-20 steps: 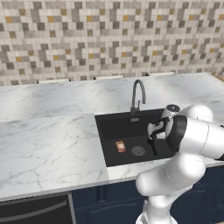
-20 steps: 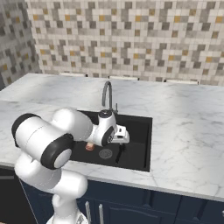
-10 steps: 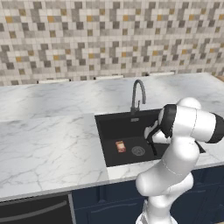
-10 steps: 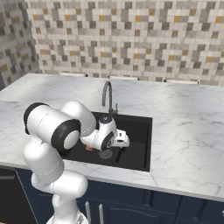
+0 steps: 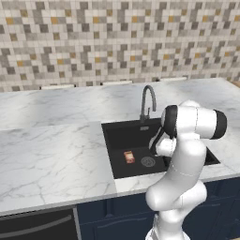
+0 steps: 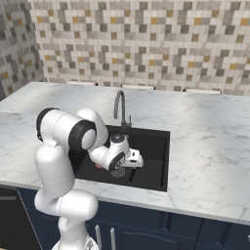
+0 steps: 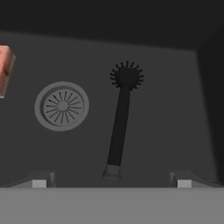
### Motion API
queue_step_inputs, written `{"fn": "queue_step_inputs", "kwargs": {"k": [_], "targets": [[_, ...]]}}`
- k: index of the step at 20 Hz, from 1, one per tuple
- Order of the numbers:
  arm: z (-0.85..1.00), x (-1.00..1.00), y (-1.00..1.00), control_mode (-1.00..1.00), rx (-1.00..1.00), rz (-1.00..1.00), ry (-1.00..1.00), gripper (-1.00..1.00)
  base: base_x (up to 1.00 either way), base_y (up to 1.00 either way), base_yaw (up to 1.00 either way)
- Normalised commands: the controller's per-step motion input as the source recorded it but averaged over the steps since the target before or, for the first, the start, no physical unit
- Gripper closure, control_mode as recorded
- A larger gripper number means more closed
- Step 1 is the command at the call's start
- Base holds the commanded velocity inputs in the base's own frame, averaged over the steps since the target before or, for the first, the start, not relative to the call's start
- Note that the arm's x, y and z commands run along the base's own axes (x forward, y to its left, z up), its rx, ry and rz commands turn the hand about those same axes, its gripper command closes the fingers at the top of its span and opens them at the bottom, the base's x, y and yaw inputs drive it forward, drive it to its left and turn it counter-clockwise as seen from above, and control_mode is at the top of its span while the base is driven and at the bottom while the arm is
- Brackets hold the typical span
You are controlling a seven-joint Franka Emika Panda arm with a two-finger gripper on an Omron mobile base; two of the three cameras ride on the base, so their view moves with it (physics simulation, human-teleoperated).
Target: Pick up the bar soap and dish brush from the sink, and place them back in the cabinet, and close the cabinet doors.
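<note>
The gripper (image 7: 112,181) has been lowered into the sink (image 5: 117,140), jaws spread wide and empty, above the brush (image 7: 120,122); the soap (image 7: 4,70) lies untouched.

A sink (image 5: 117,136) is set into a counter (image 5: 51,154), with a faucet (image 5: 147,101) at its back edge. Inside on the basin floor, a bar soap (image 5: 129,157) lies left of the drain (image 5: 148,162). A dish brush (image 7: 120,122) lies right of the drain, apart from it.

Soap (image 7: 4,70), brush (image 7: 120,118) on sink (image 7: 175,109) floor
</note>
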Motion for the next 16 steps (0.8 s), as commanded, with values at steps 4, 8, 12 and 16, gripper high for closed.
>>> {"fn": "queue_step_inputs", "kwargs": {"k": [4, 8, 12, 16], "targets": [[-0.27, 0.13, -0.08, -1.00, 0.02, 0.00, 0.00, -1.00, 0.00, 0.00, 0.00], [-0.16, 0.07, -0.27, -1.00, 0.03, 0.00, 0.00, -1.00, 0.00, 0.00, 0.00], [-0.10, 0.05, -0.29, -1.00, 0.03, 0.00, 0.00, -1.00, 0.00, 0.00, 0.00], [-0.23, 0.00, -0.15, -1.00, 0.01, 0.00, 0.00, -1.00, 0.00, 0.00, 0.00]]}}
